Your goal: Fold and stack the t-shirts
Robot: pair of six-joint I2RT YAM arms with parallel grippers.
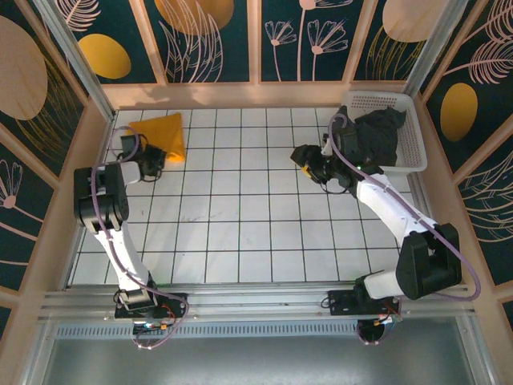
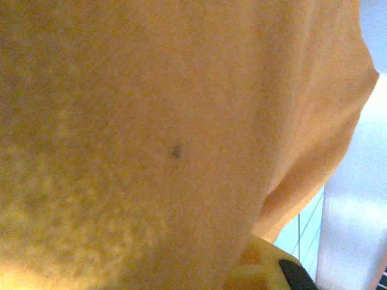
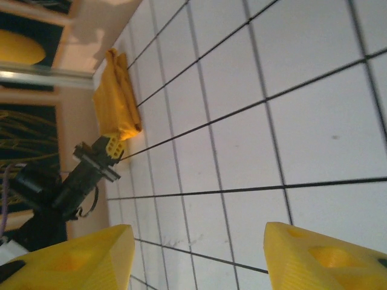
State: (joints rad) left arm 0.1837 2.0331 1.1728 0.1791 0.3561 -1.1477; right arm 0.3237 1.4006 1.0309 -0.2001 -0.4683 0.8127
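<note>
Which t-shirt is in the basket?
The dark grey t-shirt, heaped in the white basket at the far right. The orange-yellow t-shirt lies on the tiled table at the far left instead.

The orange shirt (image 2: 151, 121) is soft, matt cloth with a fine, slightly fuzzy weave. My right claw (image 3: 196, 257) has fingers (image 3: 314, 257) of matt yellow plastic. The bench (image 1: 240, 224) is smooth white tile with a faint sheen. The grey shirt (image 1: 377, 136) is dull cloth, lying in a white plastic lattice basket (image 1: 414, 138).
</note>
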